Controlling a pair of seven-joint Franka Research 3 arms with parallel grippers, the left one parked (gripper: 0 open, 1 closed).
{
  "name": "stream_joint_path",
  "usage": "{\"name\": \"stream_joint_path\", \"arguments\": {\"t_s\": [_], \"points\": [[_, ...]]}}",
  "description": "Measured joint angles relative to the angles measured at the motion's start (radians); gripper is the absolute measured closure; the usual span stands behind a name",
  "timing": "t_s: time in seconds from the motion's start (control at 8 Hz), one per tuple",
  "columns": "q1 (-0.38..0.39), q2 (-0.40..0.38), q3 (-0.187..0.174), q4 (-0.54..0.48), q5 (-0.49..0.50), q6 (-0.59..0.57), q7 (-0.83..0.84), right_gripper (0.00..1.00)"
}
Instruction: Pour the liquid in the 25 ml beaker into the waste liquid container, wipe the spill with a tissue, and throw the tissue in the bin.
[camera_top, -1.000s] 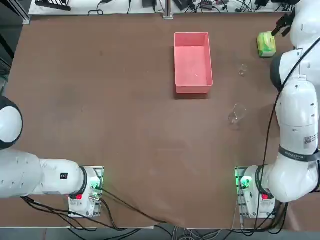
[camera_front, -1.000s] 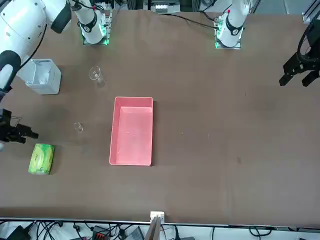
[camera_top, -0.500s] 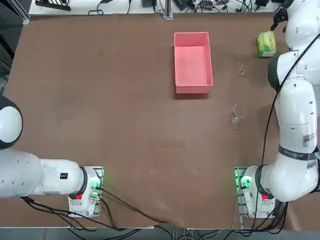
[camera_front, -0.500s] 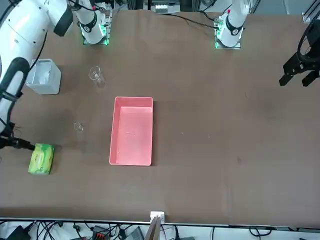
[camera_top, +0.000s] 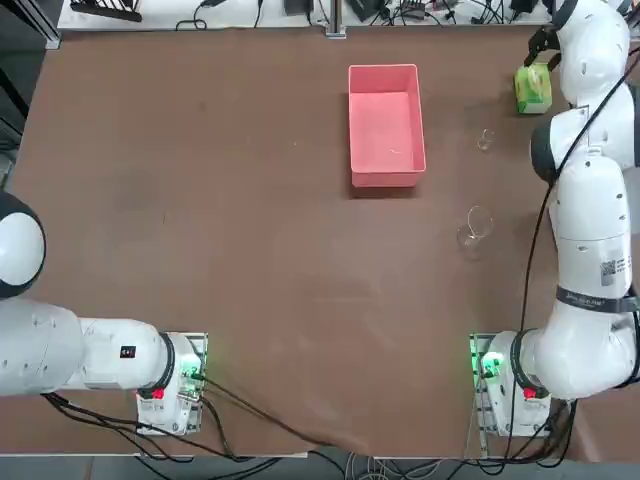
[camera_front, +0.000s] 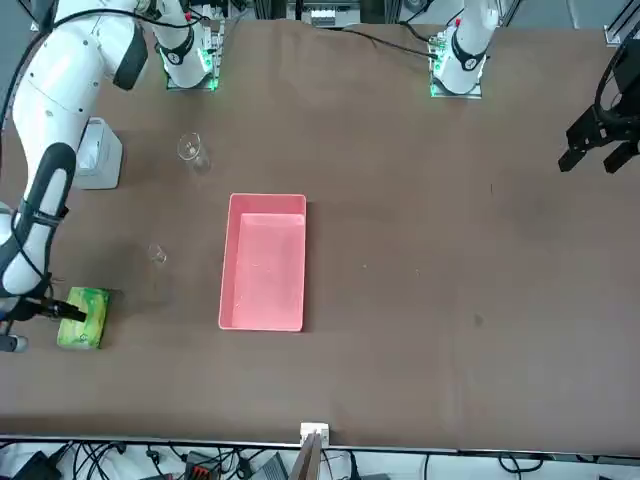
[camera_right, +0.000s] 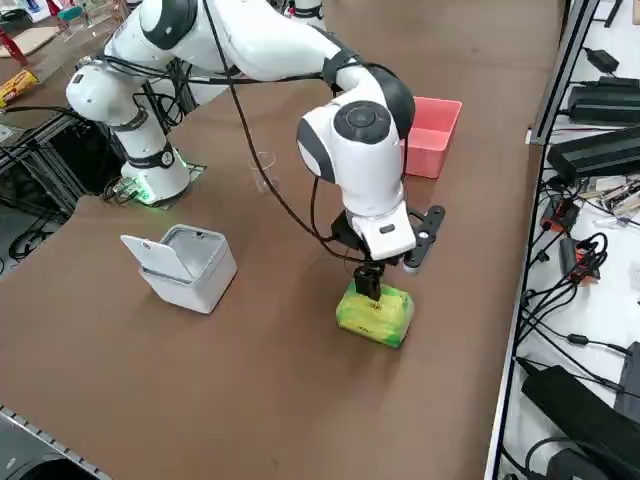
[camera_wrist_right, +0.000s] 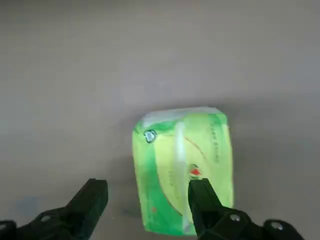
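Hanging over the green tissue pack in the right wrist view, the right gripper has its two fingers spread wide and holds nothing; one fingertip lies across the pack's near end, the other over bare table beside it. Whether either tip touches the pack cannot be told here.

From the right side, the gripper points straight down just above the pack. This view shows the bin with its hinged lid up, well apart from the pack; its inside cannot be made out. The larger beaker and the waste liquid container stand farther off.

Seen from the top, the pack is at the far right corner, with the gripper mostly hidden by the arm. The pink container looks empty apart from a faint mark. The 25 ml beaker stands between it and the pack, the larger beaker nearer the robot.

In the front view, the gripper sits at the pack's edge. The small beaker, the larger one, the bin and the pink tray all show. No tissue sheet can be made out.
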Motion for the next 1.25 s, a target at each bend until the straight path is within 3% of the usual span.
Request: {"name": "stream_joint_path", "arguments": {"t_s": [0.25,0.75,1.25], "points": [[-0.004,0.001,0.022,0.024,0.000,0.001,0.020,0.13],[-0.013,0.004,0.050,0.029,-0.003,0.001,0.021,0.16],[-0.036,0.020,0.052,0.029,-0.004,0.001,0.021,0.20]]}}
